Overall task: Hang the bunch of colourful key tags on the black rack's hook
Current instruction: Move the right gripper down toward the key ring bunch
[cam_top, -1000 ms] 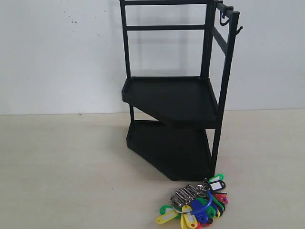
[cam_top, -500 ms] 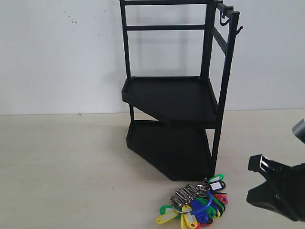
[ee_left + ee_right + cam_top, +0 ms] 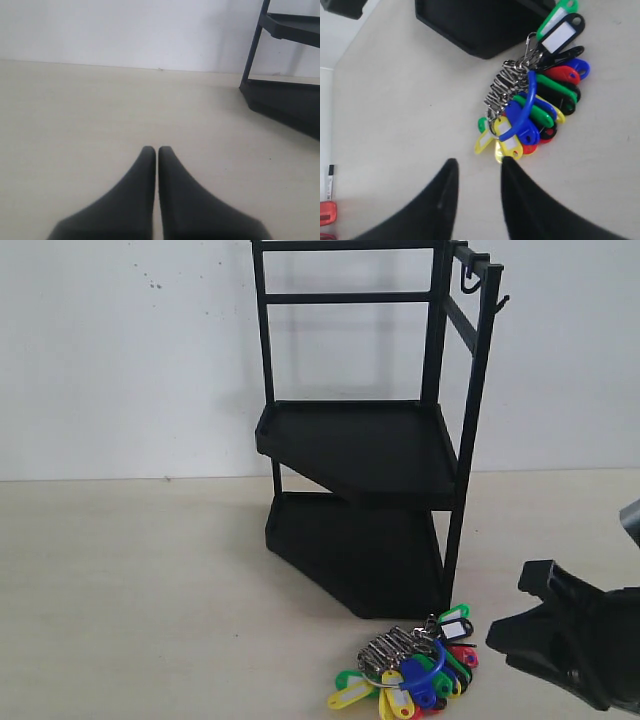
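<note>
Closing on the bunch (image 3: 410, 675) from the right with the right gripper (image 3: 510, 610), jaws parted by a modest gap and holding nothing. Finds the bunch flat on the worktop (image 3: 150, 590), just in front of the foot of the rack (image 3: 472, 410) and well below the hook (image 3: 503, 302) high on the front post. Shows the left gripper (image 3: 157, 149) pinched closed and empty over bare worktop, well apart from the bunch.

Probably light but floppy, with loose tags (image 3: 560, 75) and small rings sure to swing, and smooth plastic apt to slip. Best taken by the wire ring (image 3: 532, 95) at its blue sleeve, where it arches clear of the heap, leaving open loop for the hook.

Against half a second ago, reaches further in toward the bunch; a second ago, nowhere in the exterior view. Leaves bunch and rack unmoved.
</note>
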Robot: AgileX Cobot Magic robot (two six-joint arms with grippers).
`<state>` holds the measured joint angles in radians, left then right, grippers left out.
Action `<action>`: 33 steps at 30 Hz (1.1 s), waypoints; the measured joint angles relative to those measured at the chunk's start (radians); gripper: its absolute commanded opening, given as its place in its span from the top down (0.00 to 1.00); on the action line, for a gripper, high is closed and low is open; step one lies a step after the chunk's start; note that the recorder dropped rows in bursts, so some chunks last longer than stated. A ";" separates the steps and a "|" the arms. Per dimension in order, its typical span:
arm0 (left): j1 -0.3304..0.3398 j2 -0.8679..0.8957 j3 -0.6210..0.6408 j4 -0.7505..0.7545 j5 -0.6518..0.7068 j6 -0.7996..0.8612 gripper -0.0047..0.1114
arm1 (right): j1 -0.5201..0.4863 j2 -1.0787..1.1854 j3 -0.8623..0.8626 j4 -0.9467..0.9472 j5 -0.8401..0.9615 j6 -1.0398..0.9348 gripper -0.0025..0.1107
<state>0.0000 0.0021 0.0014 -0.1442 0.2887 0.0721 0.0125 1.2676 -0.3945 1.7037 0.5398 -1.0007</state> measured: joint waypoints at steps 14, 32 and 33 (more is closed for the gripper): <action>0.000 0.000 0.000 0.000 0.000 0.000 0.92 | 0.013 0.048 -0.009 0.003 0.013 0.010 0.56; 0.000 0.000 0.000 0.000 0.000 0.000 0.92 | 0.136 0.360 -0.202 0.012 -0.062 0.036 0.50; 0.000 0.000 0.000 0.000 0.000 0.000 0.92 | 0.136 0.374 -0.202 0.012 -0.062 0.041 0.46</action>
<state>0.0000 0.0021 0.0014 -0.1442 0.2887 0.0721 0.1488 1.6413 -0.5964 1.7159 0.4777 -0.9593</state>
